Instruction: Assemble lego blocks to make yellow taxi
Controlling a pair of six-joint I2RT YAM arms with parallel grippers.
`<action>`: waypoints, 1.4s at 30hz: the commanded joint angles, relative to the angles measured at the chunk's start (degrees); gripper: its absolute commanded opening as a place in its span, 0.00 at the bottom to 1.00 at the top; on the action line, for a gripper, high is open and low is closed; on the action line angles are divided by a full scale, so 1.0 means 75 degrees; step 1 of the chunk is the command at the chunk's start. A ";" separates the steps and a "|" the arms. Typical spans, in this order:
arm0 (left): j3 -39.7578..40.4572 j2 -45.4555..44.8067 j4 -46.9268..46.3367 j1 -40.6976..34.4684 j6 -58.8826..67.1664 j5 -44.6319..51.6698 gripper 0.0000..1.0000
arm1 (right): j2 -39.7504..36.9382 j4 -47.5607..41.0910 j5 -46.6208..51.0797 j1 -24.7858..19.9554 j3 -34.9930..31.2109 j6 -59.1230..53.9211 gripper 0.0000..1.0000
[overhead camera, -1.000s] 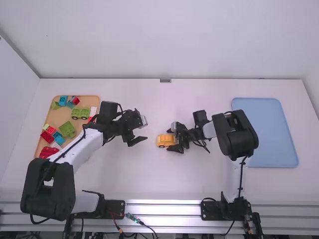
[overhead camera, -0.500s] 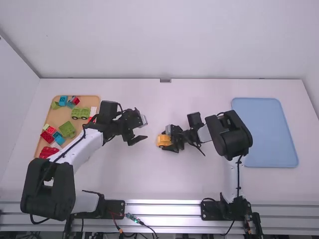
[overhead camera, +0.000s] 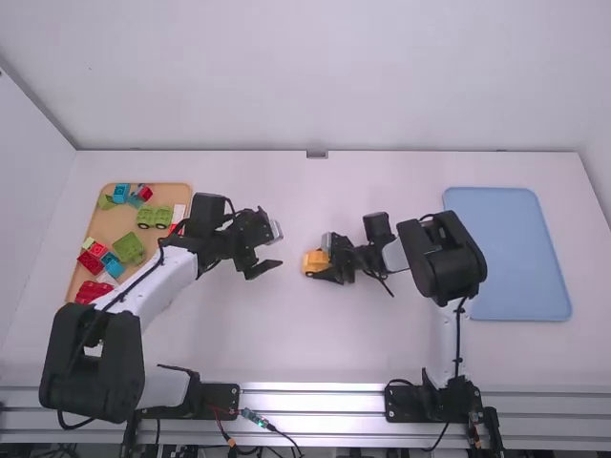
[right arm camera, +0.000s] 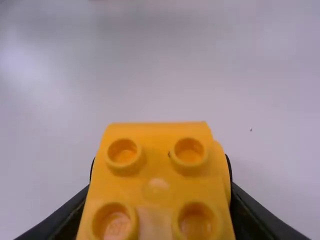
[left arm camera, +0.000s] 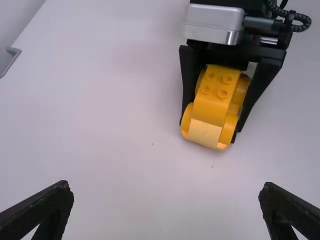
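My right gripper (overhead camera: 323,260) has its jaws closed on the sides of the yellow plastic block taxi (left arm camera: 212,102) — studs up. Taxi's near the middle of the white desk (overhead camera: 286,334); can't tell if it's touching down. My left gripper (overhead camera: 275,249) is near it — jaws wide apart, nothing held.

The right gripper (overhead camera: 323,260) holds the yellow block (right arm camera: 157,172) between its black fingers (right arm camera: 257,217), one against each side. Four round studs show on its top; beyond spreads the pale table (right arm camera: 160,75).
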 commanded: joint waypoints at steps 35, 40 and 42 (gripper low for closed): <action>-0.0026 -0.0161 -0.0023 0.0050 -0.0029 0.0110 0.99 | -0.2601 -0.1128 0.3695 -0.7294 -0.0399 0.2372 0.33; -0.0026 -0.0161 -0.0023 0.0050 -0.0023 0.0112 0.99 | -0.1636 -0.0256 0.3273 -0.7053 -0.0396 0.2454 0.33; -0.0026 -0.0161 -0.0023 0.0050 -0.0026 0.0110 0.99 | -0.1453 -0.0111 0.3305 -0.6930 -0.0399 0.2454 0.33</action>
